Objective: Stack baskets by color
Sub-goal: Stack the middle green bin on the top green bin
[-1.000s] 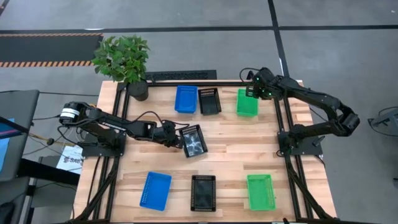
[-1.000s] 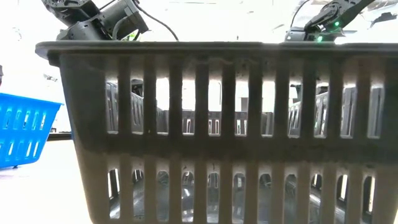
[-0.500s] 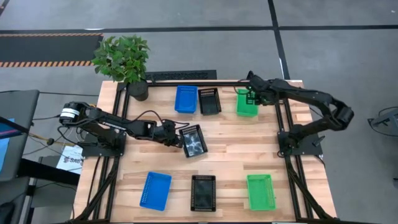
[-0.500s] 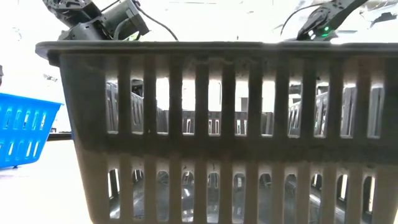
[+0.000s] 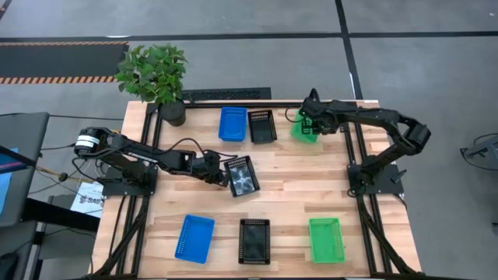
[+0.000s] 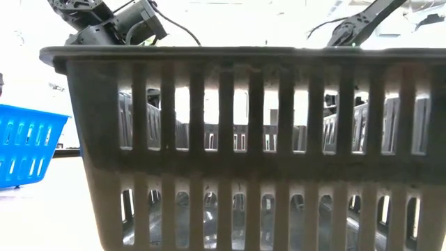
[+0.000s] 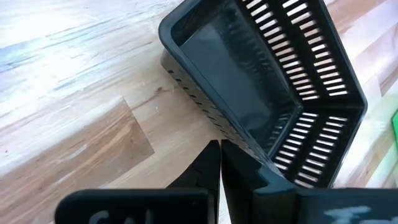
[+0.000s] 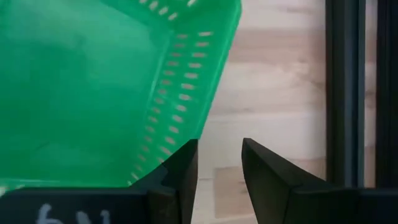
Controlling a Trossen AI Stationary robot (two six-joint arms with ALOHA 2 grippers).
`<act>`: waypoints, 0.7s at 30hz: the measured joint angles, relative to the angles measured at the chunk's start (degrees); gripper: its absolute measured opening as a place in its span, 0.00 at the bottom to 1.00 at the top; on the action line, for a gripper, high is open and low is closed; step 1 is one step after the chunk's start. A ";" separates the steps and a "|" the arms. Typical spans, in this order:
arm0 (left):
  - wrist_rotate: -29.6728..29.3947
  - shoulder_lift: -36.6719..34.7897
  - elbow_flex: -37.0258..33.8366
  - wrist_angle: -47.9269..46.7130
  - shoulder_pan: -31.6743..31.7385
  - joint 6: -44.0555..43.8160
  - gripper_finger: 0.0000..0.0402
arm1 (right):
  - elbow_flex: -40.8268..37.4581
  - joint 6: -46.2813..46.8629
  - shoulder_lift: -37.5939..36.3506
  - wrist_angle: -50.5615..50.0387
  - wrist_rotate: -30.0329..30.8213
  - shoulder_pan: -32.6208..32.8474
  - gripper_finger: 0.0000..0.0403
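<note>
Right tool (image 8: 219,163): your fingers stand part open at the corner of the bright green mesh-walled plastic basket (image 5: 305,129) at the tabletop's (image 5: 296,194) far edge; seemingly astride its rim.
Left tool (image 7: 220,163): pinched shut beside the tilted black mesh basket (image 7: 267,81), mid-tabletop.

We see a table (image 5: 288,179) of pale wood planks, its grain plain and its face smooth with a soft sheen. The baskets look like moulded plastic with slotted walls: the black basket (image 7: 267,93) has a glossy floor that catches light, the green basket (image 8: 93,93) is bright, smooth and slightly shiny, and the blue basket (image 5: 233,123) looks the same make. The arms (image 5: 156,159) are dark and matt, as are the fingers (image 8: 267,174). The frame (image 5: 354,155) rails look like black matt metal.
</note>
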 joint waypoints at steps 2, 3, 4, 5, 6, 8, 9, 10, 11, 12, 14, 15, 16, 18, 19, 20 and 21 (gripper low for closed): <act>0.00 0.01 0.00 0.07 0.18 0.02 0.00 | 0.93 -0.28 -0.65 0.15 0.07 -0.07 0.37; 0.00 0.02 0.00 0.10 0.42 0.16 0.00 | 1.49 -1.05 -0.93 0.41 0.13 -0.08 0.37; 0.02 0.00 0.00 0.10 0.63 0.43 0.00 | 2.03 -1.92 -1.07 0.59 0.26 -0.19 0.36; 0.00 0.02 0.00 0.12 0.93 0.46 0.00 | 2.58 -2.90 -1.08 0.68 0.26 -0.28 0.36; -0.02 0.00 0.00 0.12 1.22 0.46 0.00 | 3.23 -4.00 -1.08 0.69 0.26 -0.43 0.36; -0.11 0.00 -0.01 0.14 1.57 0.46 0.00 | 4.65 -5.65 -1.08 0.71 0.45 -0.63 0.35; -0.11 0.02 -0.02 0.17 1.65 0.46 0.00 | 5.33 -6.01 -1.08 0.60 0.81 -0.63 0.35; -0.05 0.02 -0.02 0.16 1.73 0.47 0.00 | 6.00 -6.05 -1.08 0.31 1.41 -0.62 0.34; -0.06 0.00 -0.01 0.17 1.73 0.50 0.00 | 6.69 -6.08 -1.08 0.14 1.82 -0.50 0.34; -0.04 0.02 -0.02 0.19 1.73 0.50 0.00 | 7.31 -6.20 -1.08 0.05 2.05 -0.40 0.33; -0.04 0.02 0.00 0.21 1.73 0.50 0.00 | 8.13 -6.26 -1.08 -0.26 2.03 -0.42 0.33; -0.04 0.00 -0.02 0.21 1.73 0.50 0.00 | 8.47 -6.24 -1.08 -0.84 2.03 -0.42 0.32; 0.04 0.02 -0.02 0.21 1.73 0.50 0.00 | 8.56 -6.24 -1.08 -1.45 2.03 -0.42 0.32; 0.27 0.02 -0.02 0.21 1.68 0.61 0.00 | 8.57 -6.26 -1.08 -3.14 2.05 -0.46 0.32; 0.41 0.00 -0.02 0.21 1.66 0.62 0.00 | 8.57 -6.29 -1.08 -4.18 2.26 -0.46 0.32; 0.46 0.00 -0.02 0.21 1.66 0.63 0.00 | 8.57 -6.31 -1.07 -5.26 2.79 -0.46 0.31; 0.52 0.00 -0.02 0.21 1.66 0.63 0.00 | 8.57 -6.17 -1.02 -6.54 3.71 -0.46 0.31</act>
